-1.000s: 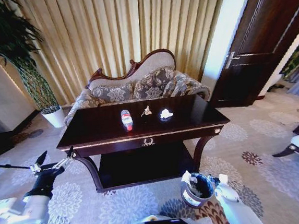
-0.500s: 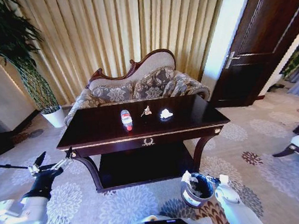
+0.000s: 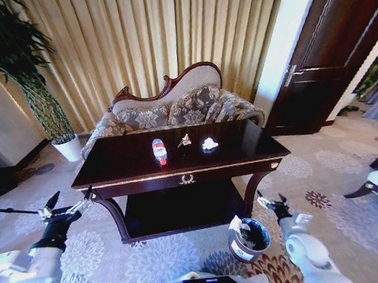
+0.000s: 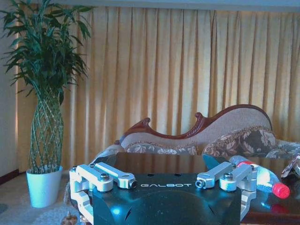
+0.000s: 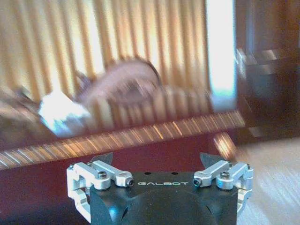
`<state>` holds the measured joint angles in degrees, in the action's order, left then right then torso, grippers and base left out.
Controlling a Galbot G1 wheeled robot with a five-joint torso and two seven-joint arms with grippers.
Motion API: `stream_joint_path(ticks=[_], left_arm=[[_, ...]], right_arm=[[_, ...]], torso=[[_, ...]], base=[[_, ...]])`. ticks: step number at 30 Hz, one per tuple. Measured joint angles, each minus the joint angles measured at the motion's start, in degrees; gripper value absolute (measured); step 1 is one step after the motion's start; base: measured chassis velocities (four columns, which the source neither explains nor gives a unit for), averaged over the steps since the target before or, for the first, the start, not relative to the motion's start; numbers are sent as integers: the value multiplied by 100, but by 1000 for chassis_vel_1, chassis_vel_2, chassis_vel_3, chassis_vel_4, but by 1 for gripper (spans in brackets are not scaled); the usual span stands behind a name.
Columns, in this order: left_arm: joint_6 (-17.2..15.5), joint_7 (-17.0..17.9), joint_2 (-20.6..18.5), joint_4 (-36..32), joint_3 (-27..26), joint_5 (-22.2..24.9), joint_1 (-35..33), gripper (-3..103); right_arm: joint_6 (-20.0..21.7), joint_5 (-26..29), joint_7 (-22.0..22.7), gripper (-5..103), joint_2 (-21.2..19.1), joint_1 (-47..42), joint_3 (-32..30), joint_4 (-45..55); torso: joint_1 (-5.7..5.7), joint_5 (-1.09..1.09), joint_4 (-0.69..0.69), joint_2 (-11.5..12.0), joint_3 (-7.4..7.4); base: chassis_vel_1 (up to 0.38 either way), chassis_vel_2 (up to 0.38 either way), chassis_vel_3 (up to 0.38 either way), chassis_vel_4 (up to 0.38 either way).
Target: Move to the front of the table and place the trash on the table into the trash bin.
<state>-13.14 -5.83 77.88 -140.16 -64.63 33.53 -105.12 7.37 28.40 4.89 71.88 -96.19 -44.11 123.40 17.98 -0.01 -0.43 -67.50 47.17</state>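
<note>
Right gripper (image 3: 272, 204) sits low near the table's front right leg, just right of the trash bin (image 3: 249, 237), with its fingers spread and holding nothing; the right wrist view shows both fingertips apart, facing the gold-trimmed front edge of the table (image 5: 117, 136). Left gripper (image 3: 67, 206) hangs beside the table's near left corner, fingers likewise spread wide and empty, aimed along the tabletop (image 4: 159, 161) so its camera looks across at the bottle (image 4: 260, 177).

All the trash lies on the tabletop (image 3: 124, 157), toward the middle and far side: the clear bottle (image 3: 159, 151) with its red cap pointing nearward, the small greyish wrapper (image 3: 185, 140) just right of it, and a white paper wad (image 3: 209, 144) further right. The bin stands on the carpet in front of the table, toward the right, with something white at its rim, and judging by this, within easy reach of the right arm for dropping.

Behind the table stands a patterned sofa (image 3: 179, 106) before golden curtains (image 3: 153, 38); a potted plant (image 3: 36, 95) is far left and a dark door (image 3: 330, 56) far right. Nothing blocks the tabletop itself; its front edge and legs are what the arms would have to clear.
</note>
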Motion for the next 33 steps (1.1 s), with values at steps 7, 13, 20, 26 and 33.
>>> stream_joint_path(ticks=[7,13,20,26,33], left_arm=[[32,-37,-25,20,-77,98,-38,100],[42,-59,-53,-7,-175,172,-58,100],[45,-62,-49,-86,-189,181,-75,100],[45,-63,-48,-111,-202,180,-65,100],[42,-67,-16,-115,-188,168,-57,100]], right_arm=[[644,-149,11,100,-47,14,260,1588],[1024,-154,-93,100,-128,38,333,1863],[1025,-156,-94,100,-141,47,314,1770],[1021,-160,-94,100,-133,57,335,1736],[995,-178,-102,100,-181,65,349,1689]], torso=[[0,-1,2,0,0],[0,1,0,0,0],[0,2,0,0,0],[0,1,0,-1,0],[6,1,0,3,3]], base=[[0,0,0,0],[0,0,0,0],[-23,32,18,-20],[-105,106,118,-106],[-187,192,196,-197]])
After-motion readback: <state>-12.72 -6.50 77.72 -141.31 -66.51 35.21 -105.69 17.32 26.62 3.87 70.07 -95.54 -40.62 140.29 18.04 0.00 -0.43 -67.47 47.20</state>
